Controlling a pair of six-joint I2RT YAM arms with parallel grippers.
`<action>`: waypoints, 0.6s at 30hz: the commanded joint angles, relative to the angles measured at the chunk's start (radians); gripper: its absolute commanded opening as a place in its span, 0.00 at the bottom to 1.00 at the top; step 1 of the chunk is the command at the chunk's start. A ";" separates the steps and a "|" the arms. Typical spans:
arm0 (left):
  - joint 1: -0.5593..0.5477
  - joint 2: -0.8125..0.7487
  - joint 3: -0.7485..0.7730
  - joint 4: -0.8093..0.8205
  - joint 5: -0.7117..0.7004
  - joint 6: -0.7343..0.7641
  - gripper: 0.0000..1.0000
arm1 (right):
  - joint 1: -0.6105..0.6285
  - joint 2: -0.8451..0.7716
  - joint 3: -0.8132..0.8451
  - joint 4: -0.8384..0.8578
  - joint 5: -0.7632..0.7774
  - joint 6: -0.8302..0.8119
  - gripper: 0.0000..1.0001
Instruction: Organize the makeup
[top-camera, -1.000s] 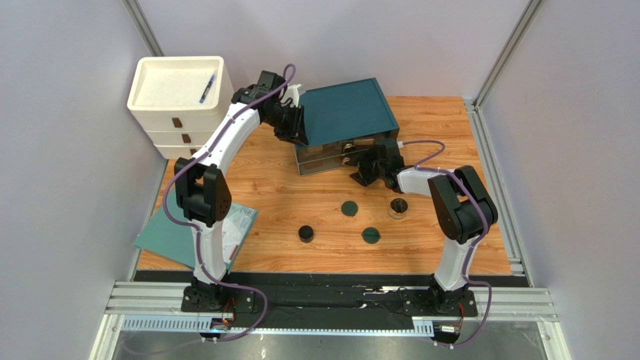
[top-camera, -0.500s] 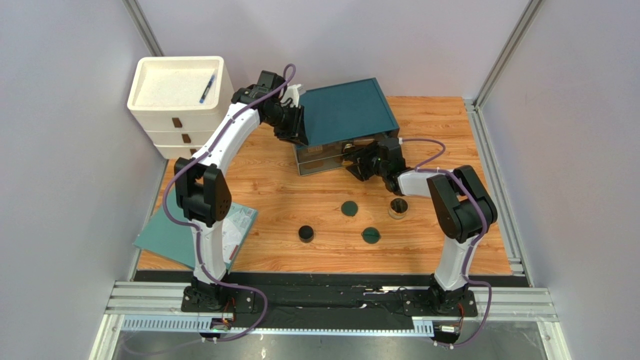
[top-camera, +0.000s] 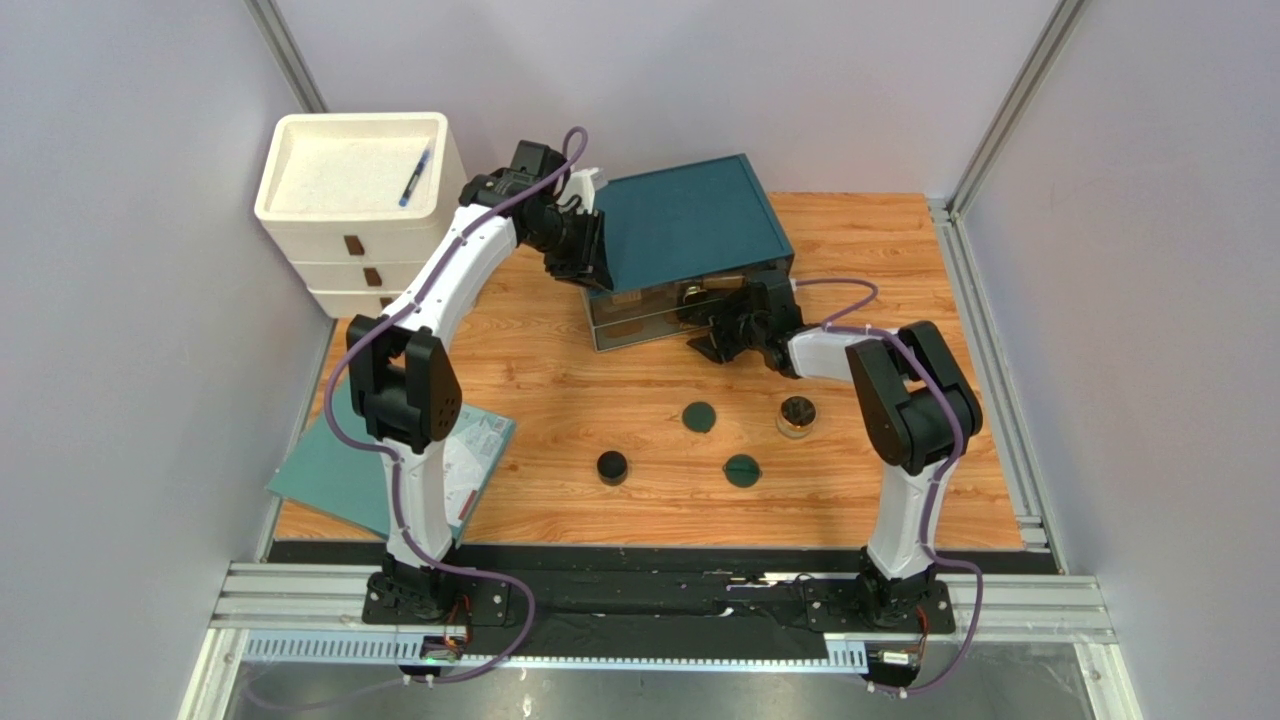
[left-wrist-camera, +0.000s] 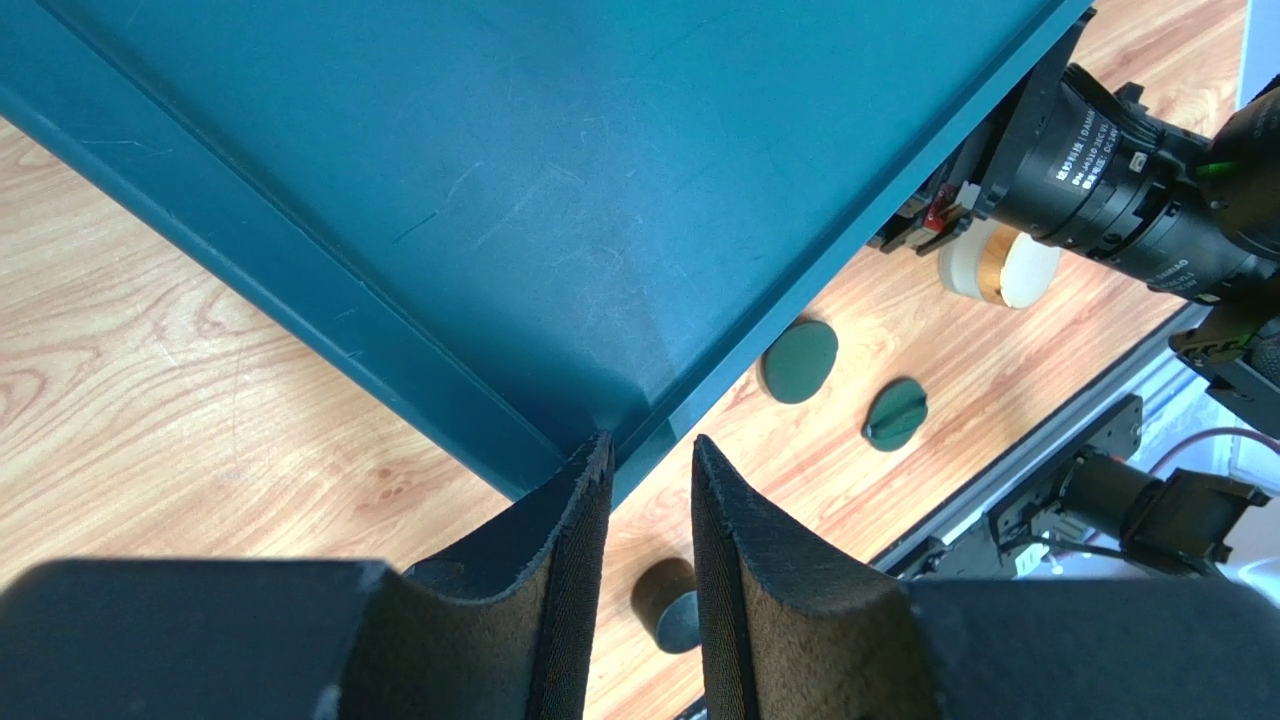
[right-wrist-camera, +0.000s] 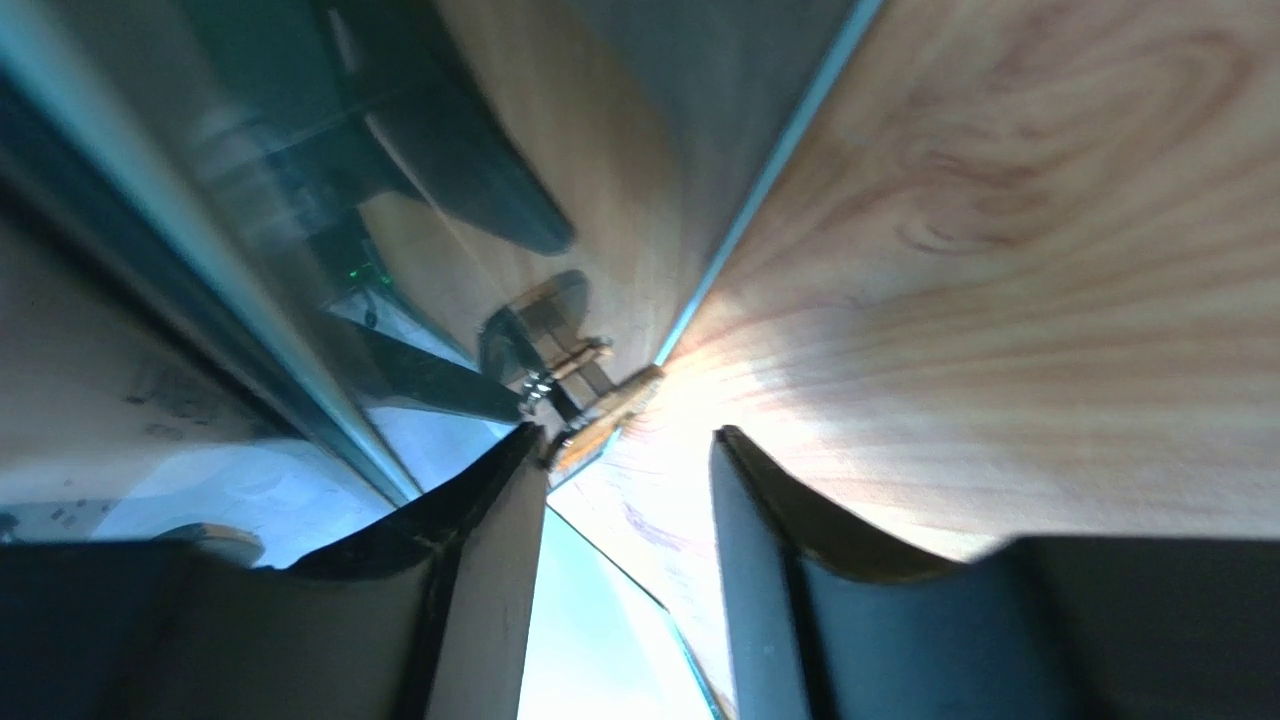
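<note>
**Box held by its top, loose makeup out on the table**

No brand or label can be made out from here. The only lettering is small white print on the black barrel of the right wrist, seen from the left wrist camera and too small to read. The teal booklet (top-camera: 353, 473) at the table's left edge shows a pale printed page, also illegible.

The left gripper (left-wrist-camera: 649, 450) is clamped on a corner of the teal top of the clear-fronted box (top-camera: 639, 323) at the back of the wooden table (top-camera: 872, 270). The right gripper (right-wrist-camera: 624, 450) is at the box's front wall. Its fingers are apart with nothing pinched between them, and a small brassy fitting sits just off one fingertip (right-wrist-camera: 504, 465).

The makeup in plain sight lies in front of the box. The black round jar (top-camera: 612, 467) is nearest the left. One of the dark green discs (top-camera: 697, 416) sits behind it and the other (top-camera: 741, 470) is towards the near edge. The gold-rimmed compact (top-camera: 796, 414) is just beside the right forearm.

The top hides most of the box's interior from above, and the right arm crosses its front, so I cannot tell what is inside. A white drawer unit (top-camera: 353, 248) stands in the far left corner, with a blue pen (top-camera: 416, 176) in its top tray.
</note>
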 joint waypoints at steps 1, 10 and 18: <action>0.029 0.065 -0.028 -0.261 -0.146 0.063 0.35 | -0.011 -0.029 0.024 -0.138 0.056 -0.004 0.42; 0.029 0.078 0.005 -0.275 -0.148 0.059 0.35 | -0.004 -0.132 0.026 -0.405 0.016 -0.177 0.39; 0.031 0.095 0.041 -0.285 -0.137 0.053 0.35 | 0.040 -0.270 -0.115 -0.483 0.027 -0.249 0.40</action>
